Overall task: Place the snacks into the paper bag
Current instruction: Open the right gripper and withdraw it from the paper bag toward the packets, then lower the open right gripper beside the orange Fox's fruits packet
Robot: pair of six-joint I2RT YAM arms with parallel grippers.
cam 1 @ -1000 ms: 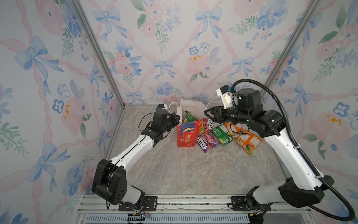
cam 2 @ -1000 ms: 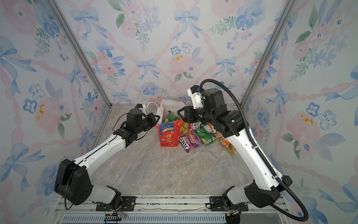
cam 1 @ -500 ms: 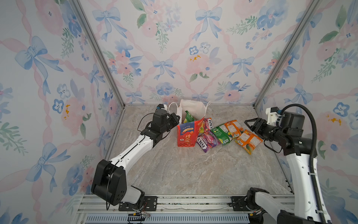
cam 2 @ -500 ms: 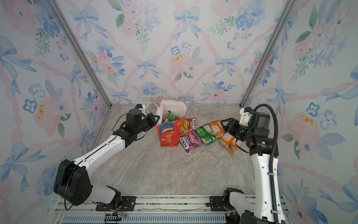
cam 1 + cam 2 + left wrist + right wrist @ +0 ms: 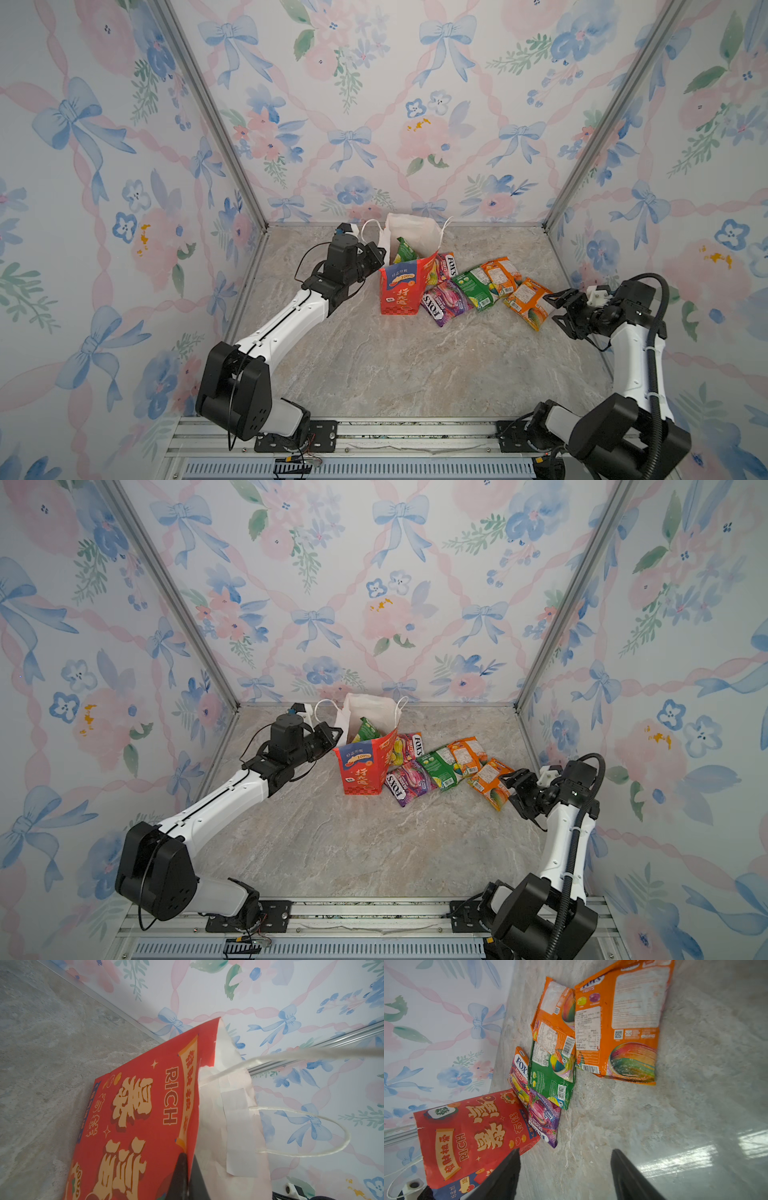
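Tall red paper bag (image 5: 400,286): matt printed outside, plain white paper inside. White twisted cord handle (image 5: 332,1051) looks fibrous. Flat orange snack packet (image 5: 618,1022) gleams, crinkled glossy film. Grey marbled tabletop (image 5: 654,1126) is smooth, softly shiny. Silver corner post (image 5: 582,166) reads as brushed metal. Pink-and-blue floral wall panels (image 5: 415,104) are matt, paper or cloth, hard to say.

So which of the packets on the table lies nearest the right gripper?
The outermost orange packet, at the row's end beside the right gripper; the second orange packet lies farther off, overlapping the green packet.
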